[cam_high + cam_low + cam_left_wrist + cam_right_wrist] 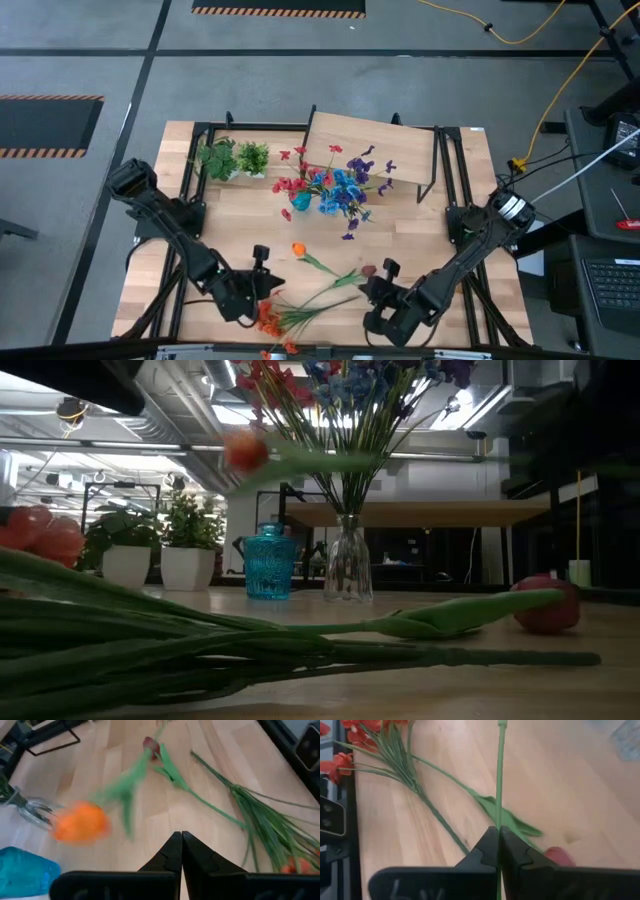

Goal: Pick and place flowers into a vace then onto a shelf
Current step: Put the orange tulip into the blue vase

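An orange tulip (pixel 298 249) is off the table, its blurred bloom (pixel 245 452) high in the low view and its green stem leading to my right gripper (pixel 372 286), which is shut on it near the table's near edge. My left gripper (pixel 272 284) (pixel 181 836) is shut, holds nothing and points at the tulip (pixel 80 822). A red tulip (pixel 369 269) and an orange-bloomed spray (pixel 272 318) lie flat on the table. The glass vase (pixel 348 570) stands upright and holds red, blue and purple sprays (pixel 335 188). The shelf (pixel 370 150) stands behind it. My right gripper (pixel 499 831) pinches the orange tulip's green stem (pixel 499 815) between its two fingers, far from the bloom. It comes slanting down from the table's right. The stem runs along the fingers and straight out ahead of them. The tulip is lifted clear of the table.
A turquoise glass vase (pixel 270 562) stands left of the clear one. Two potted leafy plants (pixel 232 158) sit at the far left. Black metal frames (pixel 455 180) run along the table's sides. Bare wood shows between the vases and the lying flowers.
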You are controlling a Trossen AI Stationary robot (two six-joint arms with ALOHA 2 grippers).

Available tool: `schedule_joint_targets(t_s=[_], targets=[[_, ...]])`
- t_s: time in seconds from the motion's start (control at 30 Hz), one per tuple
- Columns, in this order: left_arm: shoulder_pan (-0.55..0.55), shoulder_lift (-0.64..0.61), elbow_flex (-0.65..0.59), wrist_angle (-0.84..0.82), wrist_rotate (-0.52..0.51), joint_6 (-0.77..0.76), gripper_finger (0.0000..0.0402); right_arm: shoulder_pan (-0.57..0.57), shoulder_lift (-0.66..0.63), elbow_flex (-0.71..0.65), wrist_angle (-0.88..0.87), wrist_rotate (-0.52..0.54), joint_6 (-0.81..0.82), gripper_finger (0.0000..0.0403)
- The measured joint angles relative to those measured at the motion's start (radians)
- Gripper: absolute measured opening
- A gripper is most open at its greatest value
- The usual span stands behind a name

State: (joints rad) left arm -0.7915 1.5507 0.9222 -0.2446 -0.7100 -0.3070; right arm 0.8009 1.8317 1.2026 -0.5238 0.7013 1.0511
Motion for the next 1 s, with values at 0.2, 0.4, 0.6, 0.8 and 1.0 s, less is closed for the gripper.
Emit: schedule_joint_targets(t_s=[0.2,0.4,0.6,0.8,1.0], targets=[[-0.014,-0.032,-0.004,-0.062,0.040,-0.099,0.0001,-0.001,-0.048,0.000,-0.032,0.003,-0.090,0.0000],[-0.013,-0.124,-0.119,0.055,0.055,-0.101,0.0001,-0.024,-0.088,0.000,-0.028,-0.024,-0.204,0.0000],[-0.013,-0.220,-0.299,0.308,0.039,-0.053,0.0002,-0.063,-0.131,0.000,-0.016,-0.060,-0.313,0.0000],[-0.012,-0.229,-0.398,0.501,0.033,0.040,0.0002,-0.117,-0.137,-0.015,0.049,-0.085,-0.442,0.0000],[-0.012,-0.231,-0.407,0.513,0.031,0.067,0.0002,-0.201,-0.244,-0.252,0.422,-0.187,-0.567,0.0000]])
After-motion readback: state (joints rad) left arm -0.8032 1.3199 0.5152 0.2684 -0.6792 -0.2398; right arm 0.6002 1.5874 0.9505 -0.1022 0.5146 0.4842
